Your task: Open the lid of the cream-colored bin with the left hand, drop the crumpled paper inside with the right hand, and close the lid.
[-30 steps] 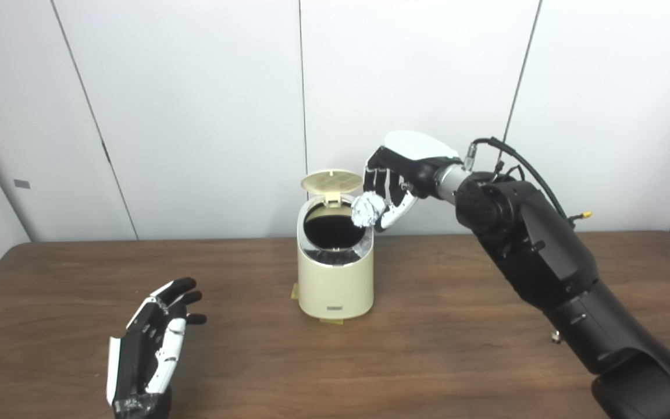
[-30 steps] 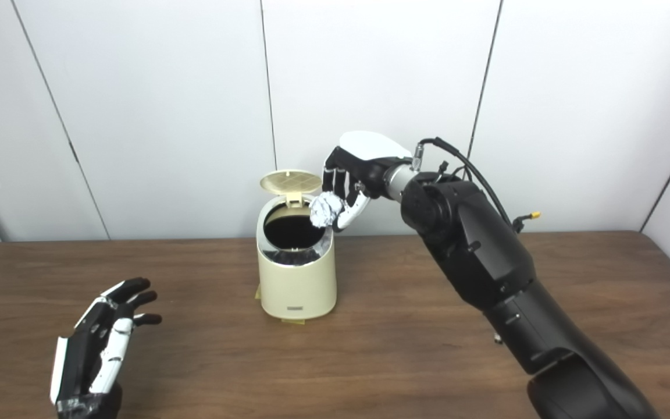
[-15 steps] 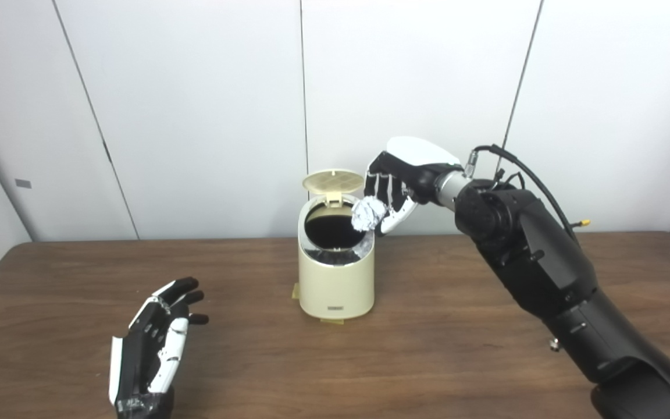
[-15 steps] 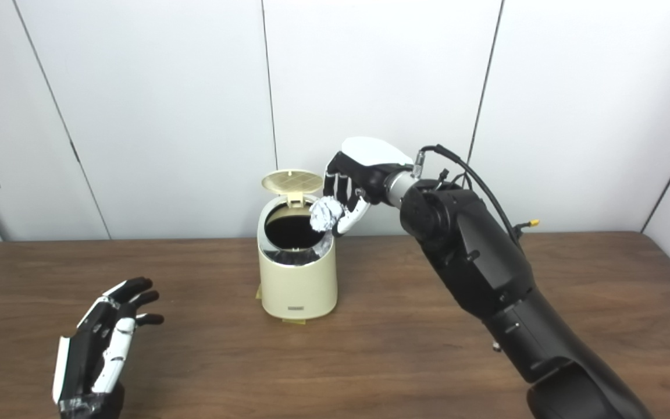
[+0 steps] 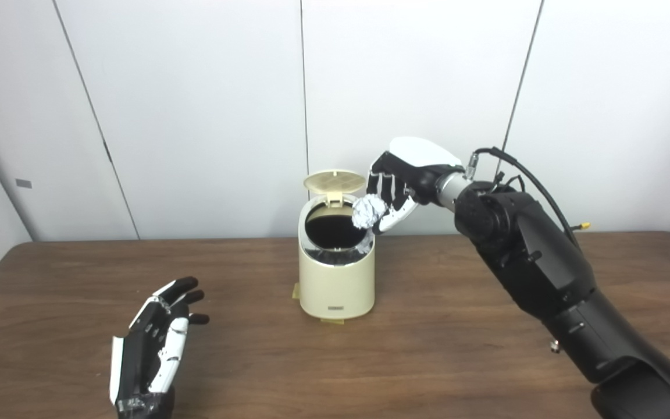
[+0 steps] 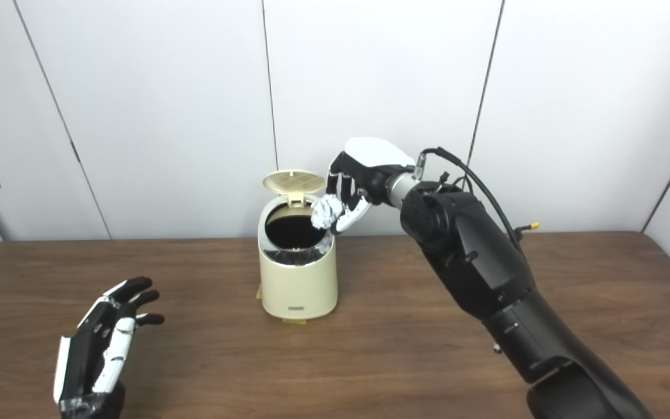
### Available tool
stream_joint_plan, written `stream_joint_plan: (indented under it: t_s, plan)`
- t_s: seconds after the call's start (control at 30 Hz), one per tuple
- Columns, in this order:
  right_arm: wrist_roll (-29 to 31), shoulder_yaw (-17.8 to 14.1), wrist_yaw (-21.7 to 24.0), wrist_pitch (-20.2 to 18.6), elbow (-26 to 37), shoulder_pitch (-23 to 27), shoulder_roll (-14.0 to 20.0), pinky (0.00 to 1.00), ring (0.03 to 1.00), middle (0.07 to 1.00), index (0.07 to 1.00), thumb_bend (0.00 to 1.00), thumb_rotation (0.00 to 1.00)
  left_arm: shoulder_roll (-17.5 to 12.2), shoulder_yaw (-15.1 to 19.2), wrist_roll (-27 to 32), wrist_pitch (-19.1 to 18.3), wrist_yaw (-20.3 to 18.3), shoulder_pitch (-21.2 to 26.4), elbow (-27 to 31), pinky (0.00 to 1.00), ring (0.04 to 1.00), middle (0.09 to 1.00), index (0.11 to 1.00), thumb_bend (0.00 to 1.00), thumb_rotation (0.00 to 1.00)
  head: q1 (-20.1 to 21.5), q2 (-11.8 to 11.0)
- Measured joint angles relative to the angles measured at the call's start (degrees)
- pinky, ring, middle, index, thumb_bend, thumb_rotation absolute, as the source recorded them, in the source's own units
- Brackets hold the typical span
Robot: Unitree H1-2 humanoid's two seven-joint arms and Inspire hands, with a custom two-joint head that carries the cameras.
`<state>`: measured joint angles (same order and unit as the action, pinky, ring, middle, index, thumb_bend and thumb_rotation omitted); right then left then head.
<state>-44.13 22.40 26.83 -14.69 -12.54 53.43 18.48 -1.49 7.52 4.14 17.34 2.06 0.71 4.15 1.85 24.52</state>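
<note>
Left eye view: crumpled paper (image 5: 368, 210), white-grey ball, in right hand (image 5: 396, 185).

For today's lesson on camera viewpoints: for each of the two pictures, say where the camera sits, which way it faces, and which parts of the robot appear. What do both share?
Left eye view: on the head, facing forward and down at the table; both arms enter from below.
Right eye view: just beside it, same aim; the bin sits further left in the picture.
Shared: open lid, right robot hand holding crumpled paper at the rim, open left robot hand.
</note>
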Motion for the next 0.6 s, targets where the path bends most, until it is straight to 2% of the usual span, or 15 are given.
stream_joint_plan:
  t_s: [0.13,0.17,0.2,0.23,0.6]
  plan:
    - [0.0,0.0,-0.66,0.93,-0.14,0.0,0.04,0.3,0.336,0.39,0.474,0.51,0.17,-0.02,-0.02,-0.06,0.0,-0.01,0.0,-0.02,0.59,0.753,0.781,0.746,0.41,0.53,0.09,-0.09]
    - [0.0,0.0,-0.92,1.15,-0.19,0.0,0.08,0.3,0.329,0.384,0.421,0.63,0.33,-0.02,-0.02,-0.05,0.01,-0.01,0.0,-0.03,0.59,0.755,0.782,0.746,0.41,0.53,0.09,-0.09]
    - [-0.03,0.0,-1.12,1.24,-0.21,0.0,0.1,0.29,0.315,0.371,0.381,0.7,0.43,-0.03,-0.04,-0.05,0.03,-0.02,0.0,-0.03,0.59,0.75,0.782,0.746,0.41,0.53,0.09,-0.09]
    - [-0.1,0.0,-1.21,1.24,-0.2,0.0,0.1,0.29,0.313,0.369,0.37,0.73,0.47,-0.03,-0.06,-0.03,0.03,-0.02,0.0,-0.04,0.59,0.748,0.779,0.744,0.41,0.53,0.09,-0.09]
    - [-0.37,0.21,-1.85,1.19,-0.14,-0.01,0.07,0.3,0.306,0.357,0.336,0.83,0.67,-0.02,-0.2,-0.24,0.03,0.02,0.03,-0.04,0.6,0.75,0.779,0.743,0.41,0.52,0.0,-0.09]
